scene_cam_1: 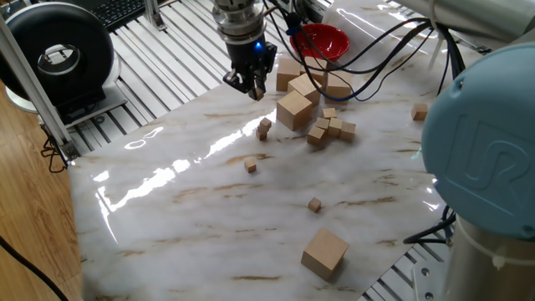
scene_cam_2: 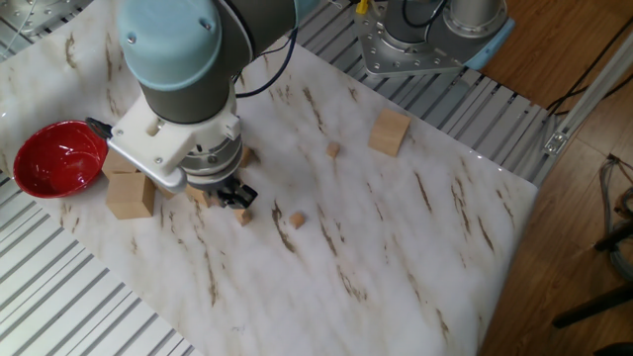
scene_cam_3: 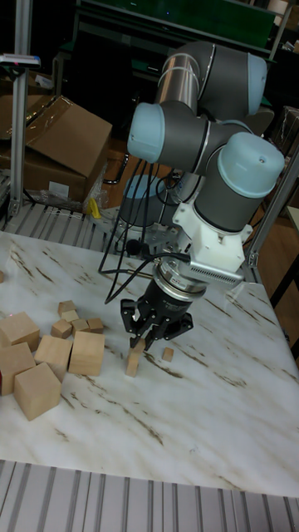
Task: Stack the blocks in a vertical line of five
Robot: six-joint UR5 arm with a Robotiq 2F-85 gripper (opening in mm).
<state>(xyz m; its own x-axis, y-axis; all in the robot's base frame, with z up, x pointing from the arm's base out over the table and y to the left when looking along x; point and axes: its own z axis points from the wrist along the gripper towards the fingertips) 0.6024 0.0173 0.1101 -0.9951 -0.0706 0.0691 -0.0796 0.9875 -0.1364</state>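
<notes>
My gripper [scene_cam_1: 253, 89] hangs above the far part of the marble table, shut on one of the tiny blocks [scene_cam_1: 260, 92], which shows as a tan bit between the fingertips. Just in front of it and lower, two blocks stand stacked [scene_cam_1: 264, 128]. That stack [scene_cam_3: 132, 362] sits right under the gripper [scene_cam_3: 149, 337] in the tall fixed view. A loose block [scene_cam_1: 250, 165] lies nearer the table's middle and another one [scene_cam_1: 314, 204] further forward. In the other fixed view the gripper [scene_cam_2: 229, 196] is beside the stack [scene_cam_2: 243, 215], with a loose block [scene_cam_2: 297, 220] to its right.
A big wooden cube [scene_cam_1: 294, 109] and a cluster of medium cubes [scene_cam_1: 331, 127] lie just right of the stack. Behind them stands a red bowl [scene_cam_1: 324, 40]. Another big cube [scene_cam_1: 324, 253] rests near the front edge, and one cube [scene_cam_1: 420, 110] at far right.
</notes>
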